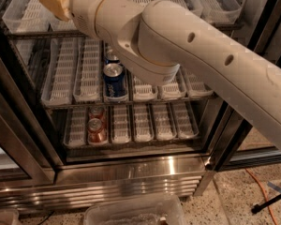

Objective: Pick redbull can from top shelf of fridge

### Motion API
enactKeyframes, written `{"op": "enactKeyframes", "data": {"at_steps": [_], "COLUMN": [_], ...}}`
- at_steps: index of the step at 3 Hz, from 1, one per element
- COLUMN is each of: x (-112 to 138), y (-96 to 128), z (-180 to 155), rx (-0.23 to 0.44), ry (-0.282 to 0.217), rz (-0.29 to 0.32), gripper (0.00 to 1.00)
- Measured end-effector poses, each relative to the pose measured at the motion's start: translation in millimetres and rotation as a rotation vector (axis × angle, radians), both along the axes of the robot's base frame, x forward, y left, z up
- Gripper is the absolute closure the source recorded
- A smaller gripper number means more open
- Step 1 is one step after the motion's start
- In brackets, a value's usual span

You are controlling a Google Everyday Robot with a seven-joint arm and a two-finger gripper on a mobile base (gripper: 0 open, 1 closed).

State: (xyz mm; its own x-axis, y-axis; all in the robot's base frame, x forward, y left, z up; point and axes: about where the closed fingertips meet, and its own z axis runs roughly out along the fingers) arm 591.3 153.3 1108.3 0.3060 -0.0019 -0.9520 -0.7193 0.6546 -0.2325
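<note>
My gripper (53, 0) is at the top left of the camera view, its tan tip reaching into the top shelf (210, 6) of the fridge (131, 172), over the white lane trays at the left. My thick white arm crosses the view from the right and covers much of that shelf. The redbull can is hidden; no tall slim dark-blue can shows.
Blue-and-white cans (114, 81) stand in a lane on the middle rack. Short red cans (97, 125) stand on the bottom rack. A clear plastic bin (136, 212) sits on the floor in front. An orange cable (260, 186) and a dark door frame (225, 139) are at the right.
</note>
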Motion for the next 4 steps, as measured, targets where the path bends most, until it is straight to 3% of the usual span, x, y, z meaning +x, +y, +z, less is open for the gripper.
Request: {"op": "enactKeyframes", "data": {"at_steps": [2,4], "x": [-18,-47], "y": [-6,-17], "z": [0,-17], "rx": [-0.031,-0.089], "ry": [0.018,0.083], "rz": [0.023,0.074], "gripper": [1.0,1.0]}}
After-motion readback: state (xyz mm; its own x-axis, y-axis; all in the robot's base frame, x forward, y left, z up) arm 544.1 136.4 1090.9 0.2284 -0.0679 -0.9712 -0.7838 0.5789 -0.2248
